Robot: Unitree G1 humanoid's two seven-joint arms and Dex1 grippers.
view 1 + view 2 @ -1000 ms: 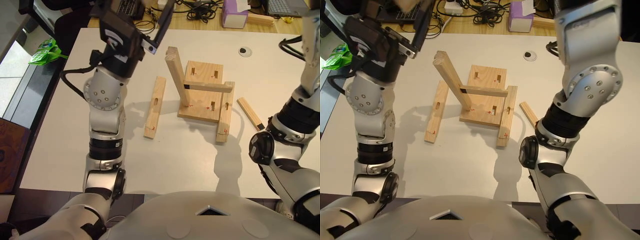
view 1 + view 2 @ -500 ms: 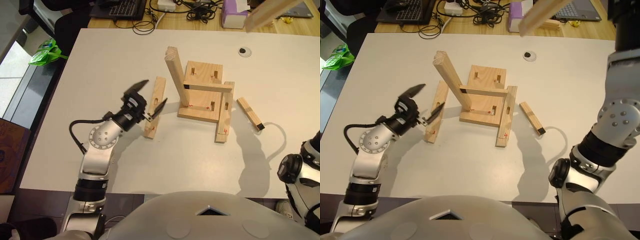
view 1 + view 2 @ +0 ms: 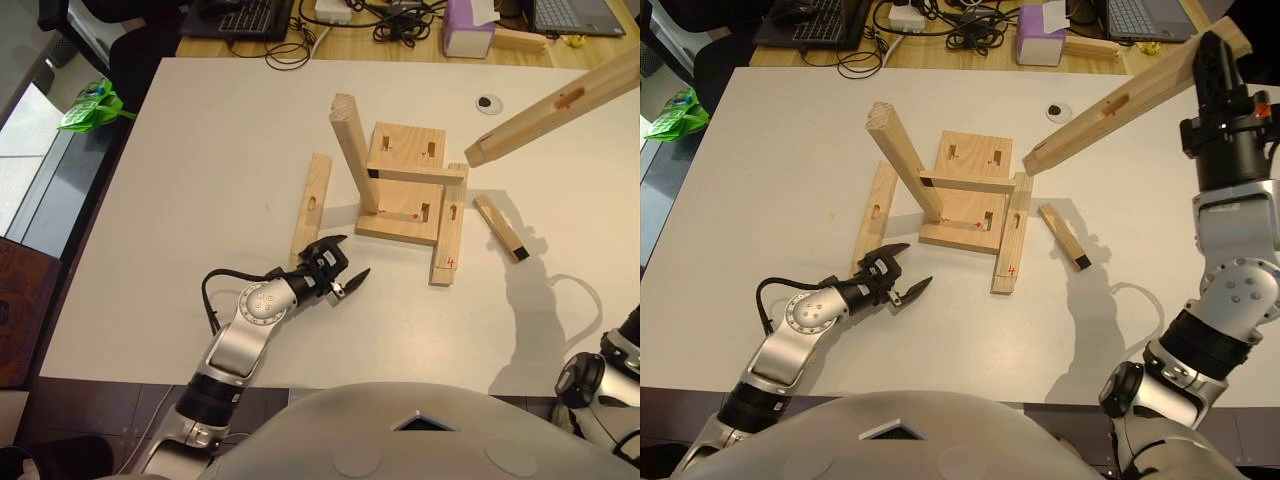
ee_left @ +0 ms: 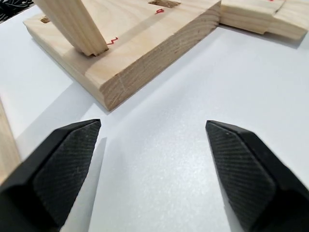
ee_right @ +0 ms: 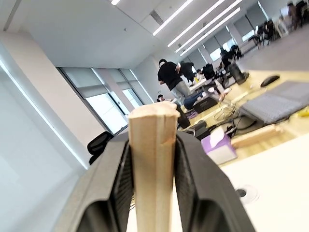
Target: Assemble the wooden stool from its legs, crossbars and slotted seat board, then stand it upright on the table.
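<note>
The slotted seat board (image 3: 405,180) lies flat mid-table. One leg (image 3: 352,150) stands tilted in it, and a crossbar (image 3: 415,175) runs from that leg. A second leg (image 3: 449,225) lies along the board's right side. A loose leg (image 3: 310,210) lies to the left and a short crossbar (image 3: 500,227) to the right. My left gripper (image 3: 915,265) rests open just above the table, in front of the board (image 4: 145,48) and empty. My right gripper (image 3: 1215,75) is shut on another leg (image 3: 1120,105), held slanting in the air. Its free end hangs above the board's right edge.
A purple box (image 3: 470,25), cables, a keyboard (image 3: 235,15) and a spare wooden piece (image 3: 520,38) sit on the desk behind the table. A round grommet (image 3: 489,101) marks the far right. The shadow of my right arm's cable (image 3: 570,290) loops at the front right. A green bag (image 3: 88,105) hangs off the left edge.
My left arm came down from high up to the table, ending low in front of the seat board. My right arm swung the held leg down toward the board.
</note>
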